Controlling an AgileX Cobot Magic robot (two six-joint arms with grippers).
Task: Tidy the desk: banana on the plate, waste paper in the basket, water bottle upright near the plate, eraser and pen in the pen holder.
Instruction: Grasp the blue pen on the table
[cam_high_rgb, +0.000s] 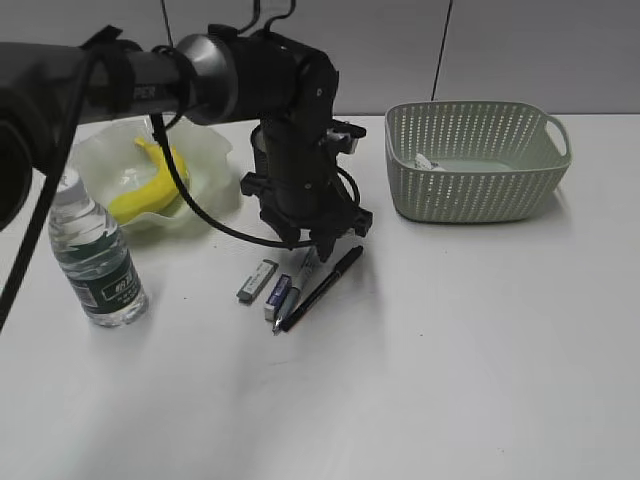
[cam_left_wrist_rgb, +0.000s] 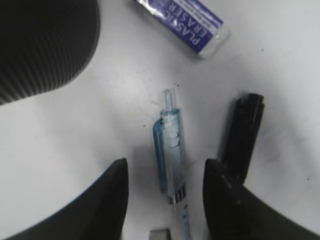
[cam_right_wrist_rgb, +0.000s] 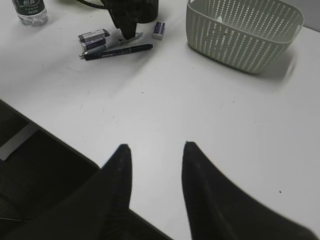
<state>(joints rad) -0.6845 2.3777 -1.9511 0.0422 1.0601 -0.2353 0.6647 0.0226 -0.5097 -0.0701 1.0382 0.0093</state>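
Translucent blue pen (cam_left_wrist_rgb: 170, 150): lies flat on desk (cam_left_wrist_rgb: 115, 125) beside black pen (cam_left_wrist_rgb: 242, 135), between wide-spread fingers of left gripper (cam_left_wrist_rgb: 165, 200). Judged light, rigid, slick; best pinched mid-barrel. Right gripper (cam_right_wrist_rgb: 156, 172) idle, jaws parted, empty.

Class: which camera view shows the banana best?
The exterior view: the banana lies in the plate, partly behind the left arm. The left wrist and right wrist views do not show it.

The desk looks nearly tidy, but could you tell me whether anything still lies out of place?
Yes: two pens, a black one and a clear blue one, and several erasers lie loose on the desk instead of in the pen holder.
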